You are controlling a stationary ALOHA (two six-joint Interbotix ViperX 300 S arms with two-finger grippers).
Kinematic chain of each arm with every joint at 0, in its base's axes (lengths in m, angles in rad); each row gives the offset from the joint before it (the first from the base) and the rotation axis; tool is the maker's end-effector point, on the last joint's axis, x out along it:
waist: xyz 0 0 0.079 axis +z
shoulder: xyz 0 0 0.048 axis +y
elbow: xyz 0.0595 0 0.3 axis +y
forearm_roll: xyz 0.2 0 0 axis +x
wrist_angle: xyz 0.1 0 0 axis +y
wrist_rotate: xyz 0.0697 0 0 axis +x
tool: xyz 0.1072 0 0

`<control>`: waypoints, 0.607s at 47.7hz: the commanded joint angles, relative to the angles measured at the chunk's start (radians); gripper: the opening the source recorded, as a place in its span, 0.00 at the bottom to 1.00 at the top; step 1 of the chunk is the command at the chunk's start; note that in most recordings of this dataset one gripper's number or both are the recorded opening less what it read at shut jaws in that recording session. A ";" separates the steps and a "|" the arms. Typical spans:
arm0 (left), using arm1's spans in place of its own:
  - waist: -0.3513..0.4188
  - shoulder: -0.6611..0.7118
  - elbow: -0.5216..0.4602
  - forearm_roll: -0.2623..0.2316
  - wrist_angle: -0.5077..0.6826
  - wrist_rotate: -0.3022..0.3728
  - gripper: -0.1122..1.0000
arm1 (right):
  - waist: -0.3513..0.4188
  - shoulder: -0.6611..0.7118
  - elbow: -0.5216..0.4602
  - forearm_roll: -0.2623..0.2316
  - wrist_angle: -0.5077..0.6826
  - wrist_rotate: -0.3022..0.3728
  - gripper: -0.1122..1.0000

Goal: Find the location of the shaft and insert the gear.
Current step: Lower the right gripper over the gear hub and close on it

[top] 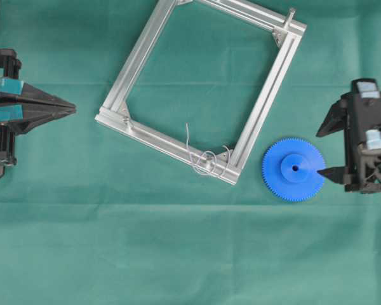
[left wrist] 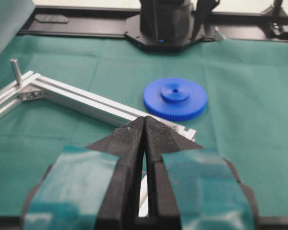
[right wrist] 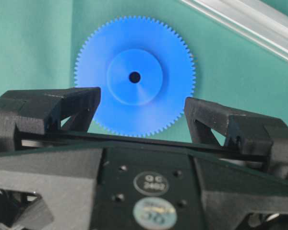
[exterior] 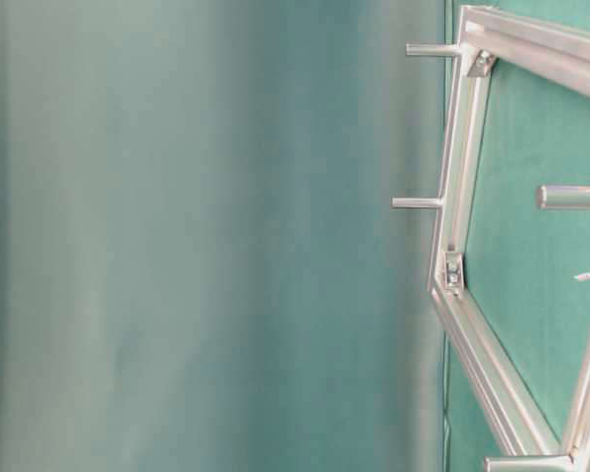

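Now gear (right wrist: 134,84) flat on cloth, right claw (right wrist: 141,108) wide open above it, empty.

Gear (top: 294,169): bright-blue plastic, matt, fine moulded teeth, smooth hub. Frame (top: 146,46): brushed aluminium, satin sheen, grooved rails. Shaft (top: 209,160): bare grey metal, thin pale wire looped round. Table cloth (top: 178,254): green fabric, matt, faint creases. My left gripper (top: 72,110): black textured plastic, teal tape. My right gripper (top: 319,153): matt black plastic.
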 commanded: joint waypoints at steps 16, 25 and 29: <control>0.002 0.009 -0.028 -0.002 -0.003 0.000 0.11 | 0.038 0.158 -0.023 0.003 -0.069 0.002 0.94; 0.002 0.011 -0.028 -0.003 -0.003 -0.002 0.11 | 0.043 0.207 -0.014 0.003 -0.121 0.000 0.94; 0.002 0.011 -0.028 -0.003 -0.003 -0.002 0.11 | 0.041 0.221 -0.005 0.003 -0.133 0.002 0.94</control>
